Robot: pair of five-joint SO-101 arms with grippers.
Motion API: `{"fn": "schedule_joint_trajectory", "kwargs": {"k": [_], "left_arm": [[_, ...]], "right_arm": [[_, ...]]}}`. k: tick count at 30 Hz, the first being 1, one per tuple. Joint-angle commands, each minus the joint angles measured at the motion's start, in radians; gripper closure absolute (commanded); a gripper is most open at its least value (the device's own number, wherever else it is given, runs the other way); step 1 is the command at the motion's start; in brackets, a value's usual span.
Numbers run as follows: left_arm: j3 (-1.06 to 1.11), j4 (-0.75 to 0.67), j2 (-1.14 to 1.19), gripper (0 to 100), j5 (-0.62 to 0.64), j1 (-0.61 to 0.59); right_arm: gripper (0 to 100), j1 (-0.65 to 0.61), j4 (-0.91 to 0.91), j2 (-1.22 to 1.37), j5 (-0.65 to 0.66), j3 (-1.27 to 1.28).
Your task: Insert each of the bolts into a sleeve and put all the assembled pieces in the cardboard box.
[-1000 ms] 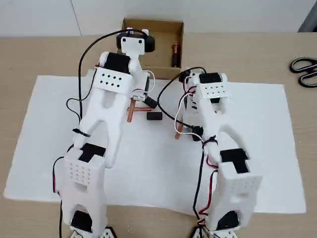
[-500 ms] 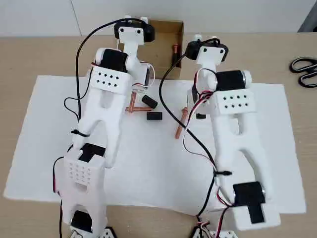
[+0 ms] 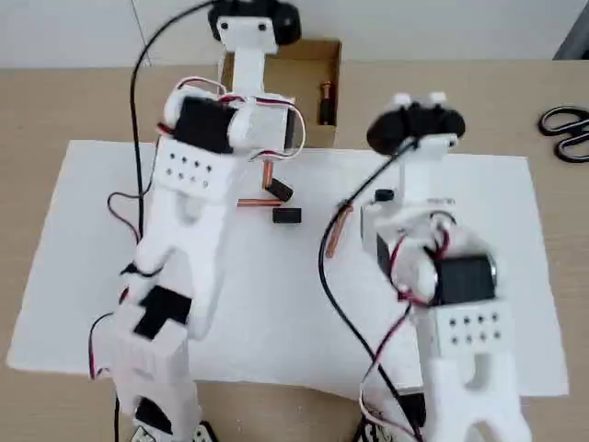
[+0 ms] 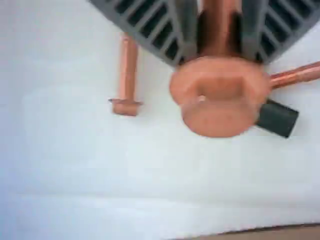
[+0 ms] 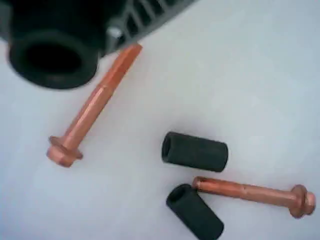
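Copper bolt (image 4: 220, 95): clamped between the fingers of our left gripper (image 4: 220, 30).
Black sleeve (image 5: 52, 57): pinched in our right gripper (image 5: 60, 25).

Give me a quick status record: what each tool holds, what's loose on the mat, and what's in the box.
Left tool: shut on a copper bolt, gripped by its shaft
Right tool: shut on a black sleeve
Loose bolts: two, lying on the white mat
Loose sleeves: two, on the mat close to one loose bolt
Cardboard box: one assembled piece inside
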Motion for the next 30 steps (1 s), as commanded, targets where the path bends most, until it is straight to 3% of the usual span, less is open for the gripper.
{"fn": "schedule_joint_trajectory", "kwargs": {"k": [1, 14, 20, 24, 30], "left_arm": [[0.028, 0.015, -0.167, 100, 0.048, 0.003], [0.314, -0.003, -0.58, 100, -0.017, 0.002], [0.564, -0.006, -0.75, 100, -0.014, -0.072], [0.832, -0.19, -0.841, 100, -0.014, -0.086], [1.248, -0.635, -0.919, 100, -0.012, -0.035]], "right_arm": [[99.4, -0.002, -0.13, -0.145, 0.011, 0.144], [99.5, -0.061, -0.372, -0.366, 0.057, 0.506], [99.5, -0.124, -0.519, -0.458, 0.058, 0.651], [99.5, -0.139, -0.545, -0.479, 0.054, 0.712], [99.5, -0.139, -0.562, -0.481, 0.051, 0.727]]}}
